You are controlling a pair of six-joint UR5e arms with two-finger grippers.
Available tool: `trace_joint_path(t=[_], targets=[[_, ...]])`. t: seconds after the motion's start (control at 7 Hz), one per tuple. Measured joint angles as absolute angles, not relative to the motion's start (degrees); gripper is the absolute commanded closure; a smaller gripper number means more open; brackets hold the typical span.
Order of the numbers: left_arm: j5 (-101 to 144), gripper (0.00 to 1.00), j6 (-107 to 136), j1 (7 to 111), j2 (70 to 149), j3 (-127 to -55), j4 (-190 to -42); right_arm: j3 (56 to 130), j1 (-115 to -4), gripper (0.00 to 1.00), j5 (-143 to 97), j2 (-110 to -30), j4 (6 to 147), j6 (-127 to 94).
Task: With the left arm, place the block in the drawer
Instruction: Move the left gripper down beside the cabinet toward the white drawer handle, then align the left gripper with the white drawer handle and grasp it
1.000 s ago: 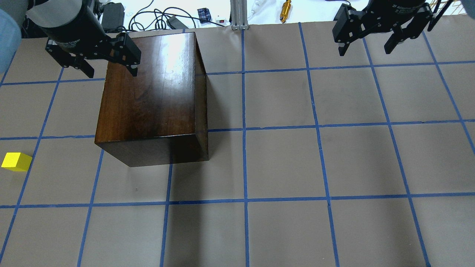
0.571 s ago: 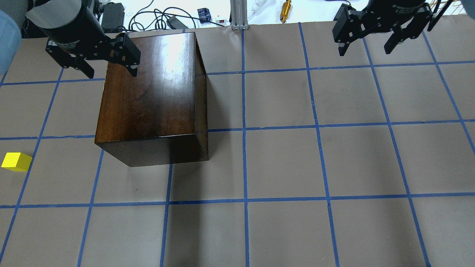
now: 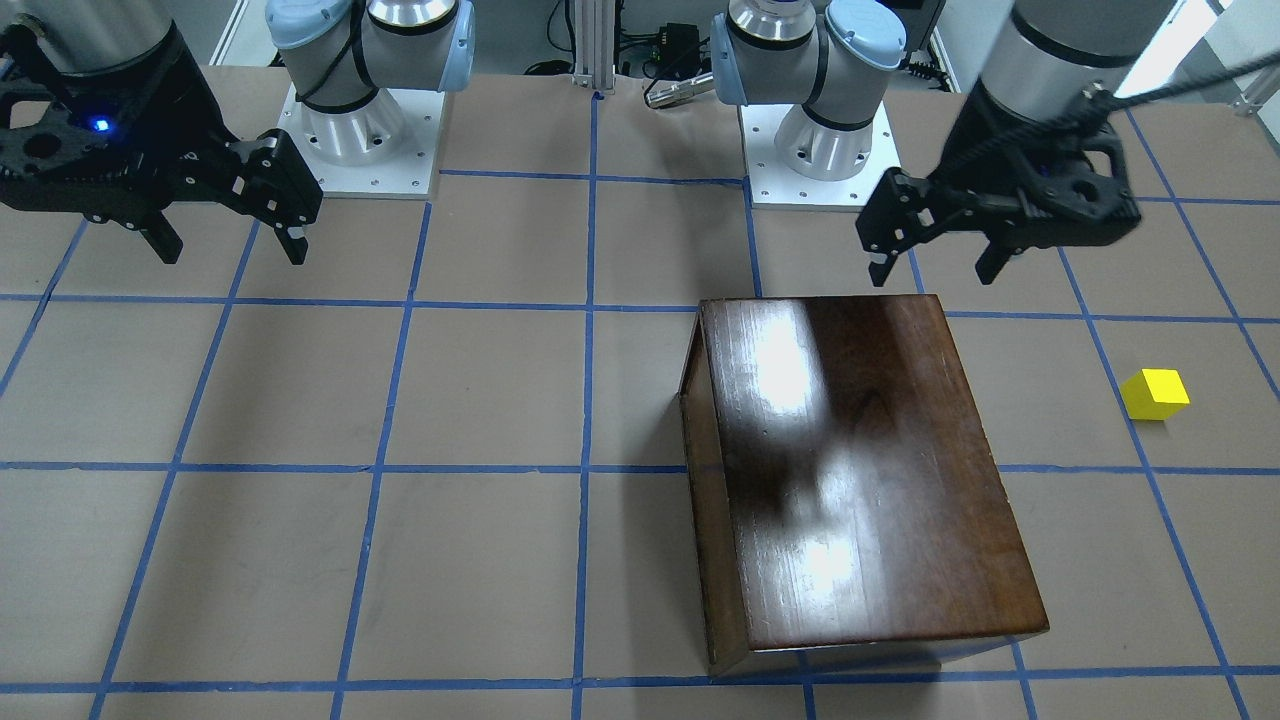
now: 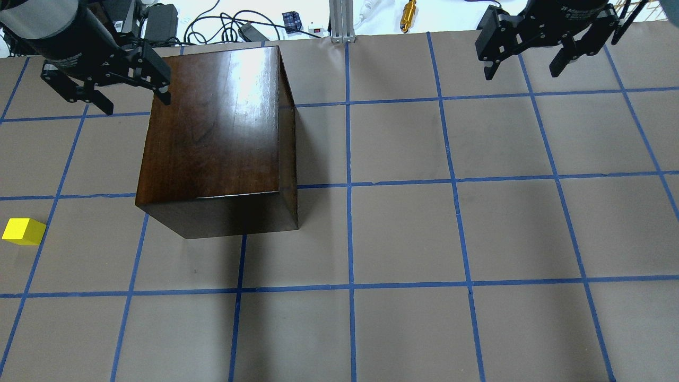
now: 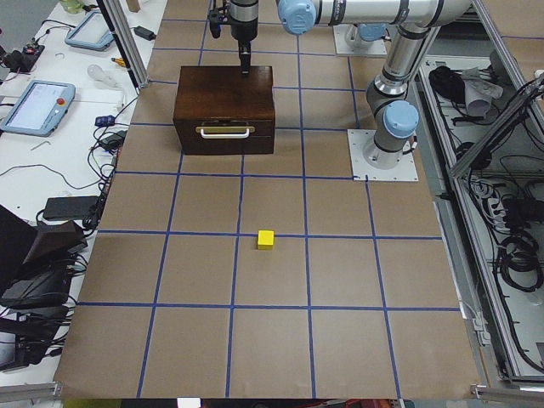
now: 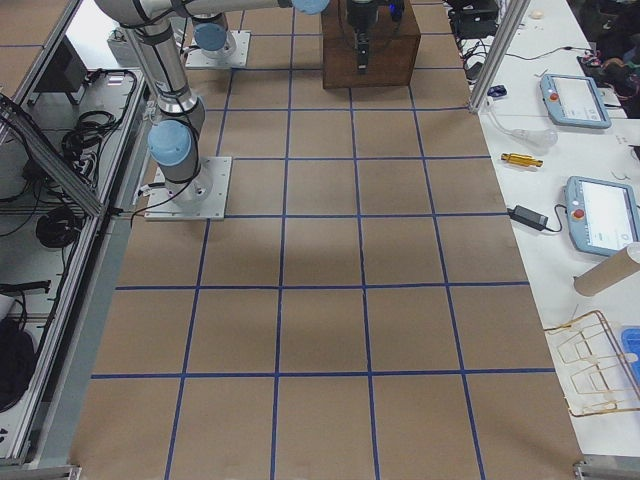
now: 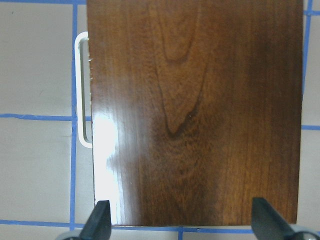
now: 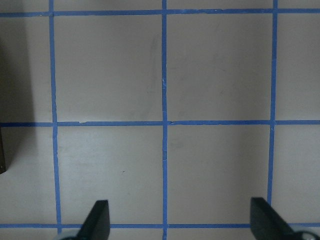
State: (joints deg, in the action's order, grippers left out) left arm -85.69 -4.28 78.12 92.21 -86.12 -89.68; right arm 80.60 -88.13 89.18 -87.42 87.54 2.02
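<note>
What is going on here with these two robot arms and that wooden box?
The left arm hangs above one corner of a glossy dark wooden box, with its jaws open and empty. The box's drawer is shut. The small yellow block sits alone on the table, off to one side of the box, and nothing is touching it. The right arm hovers well away over bare table, jaws open, holding nothing. Nothing has been picked up or opened yet.
</note>
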Motion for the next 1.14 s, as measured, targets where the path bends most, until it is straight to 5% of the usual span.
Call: trace_joint_path(t=[1.14], targets=[[-80.67,0.0,-22.35,63.45,103.67,-92.05,-78.69,80.6,-88.12,0.0,89.19,-87.39,87.54,2.02]])
